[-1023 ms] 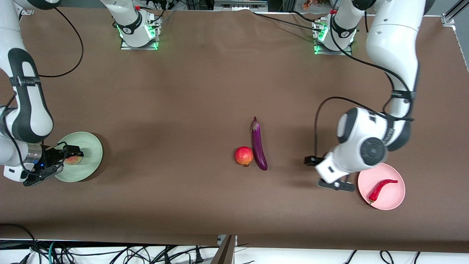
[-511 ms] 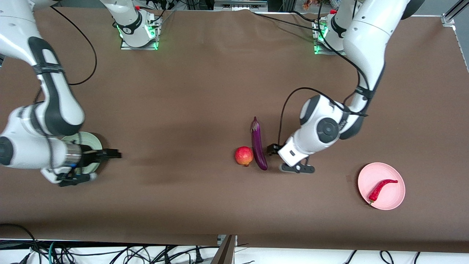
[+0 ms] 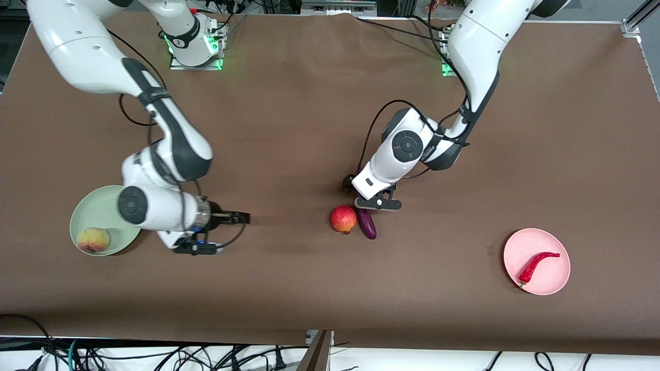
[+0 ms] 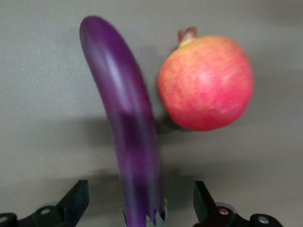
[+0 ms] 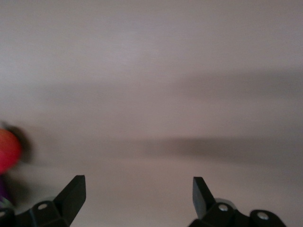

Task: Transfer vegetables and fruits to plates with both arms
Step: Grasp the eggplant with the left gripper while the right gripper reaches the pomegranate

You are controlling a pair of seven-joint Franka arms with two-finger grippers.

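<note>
The purple eggplant [image 3: 367,225] lies at the table's middle, touching or nearly touching the red pomegranate [image 3: 343,219]. My left gripper [image 3: 359,201] is open and low over the eggplant's calyx end. In the left wrist view its jaws [image 4: 140,195] straddle the eggplant [image 4: 128,118], with the pomegranate [image 4: 206,82] beside it. My right gripper [image 3: 242,217] is open and empty over bare table between the mint green plate [image 3: 98,208] and the pomegranate. The peach [image 3: 93,239] lies on the green plate. The red chili [image 3: 536,262] lies on the pink plate [image 3: 554,245].
The brown table cover [image 3: 289,129] is bare around the fruits. The right wrist view shows bare table under the open right gripper [image 5: 137,189], with the pomegranate [image 5: 8,151] at its edge. Both arm bases stand at the table's edge farthest from the front camera.
My right gripper has let go of the peach on the green plate and moved toward the table's middle. My left gripper has moved from beside the pink plate to over the eggplant.
</note>
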